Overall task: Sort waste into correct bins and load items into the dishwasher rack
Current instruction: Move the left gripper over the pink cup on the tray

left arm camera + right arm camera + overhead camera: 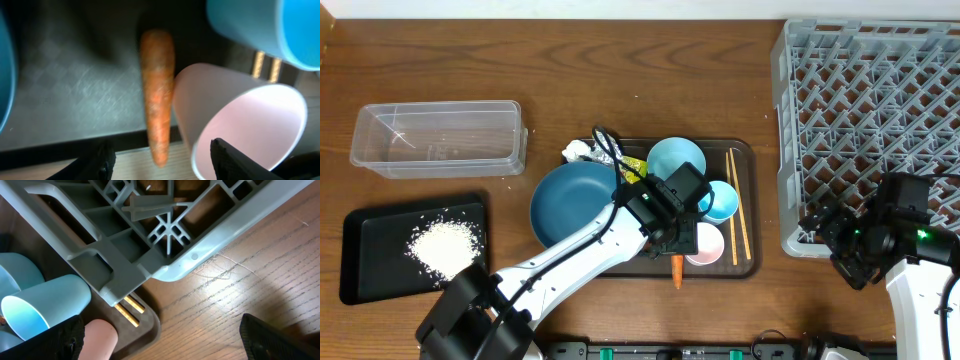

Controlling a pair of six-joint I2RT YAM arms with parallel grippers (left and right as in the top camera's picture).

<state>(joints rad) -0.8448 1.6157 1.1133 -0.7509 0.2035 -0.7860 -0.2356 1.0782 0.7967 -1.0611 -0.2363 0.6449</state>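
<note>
Wooden table (650, 70), brown tray (748, 170) at centre. I count on it: dark-blue bowl (570, 200), light-blue bowl (675, 160), blue cup (723, 200), pink cup (705, 245), one pair chopsticks (735, 205), one carrot (157, 95) at tray's lower rim beside pink cup. My left gripper (165, 162) spread either side of carrot tip. My right gripper (165, 345) spread, empty, by rack (880, 100) at lower right.

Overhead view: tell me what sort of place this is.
Probably a robot test bench staged as kitchen clean-up: a grey dishwasher rack on a wooden table, a brown tray holding a dark-blue bowl and cups, and rice on a black tray.
</note>
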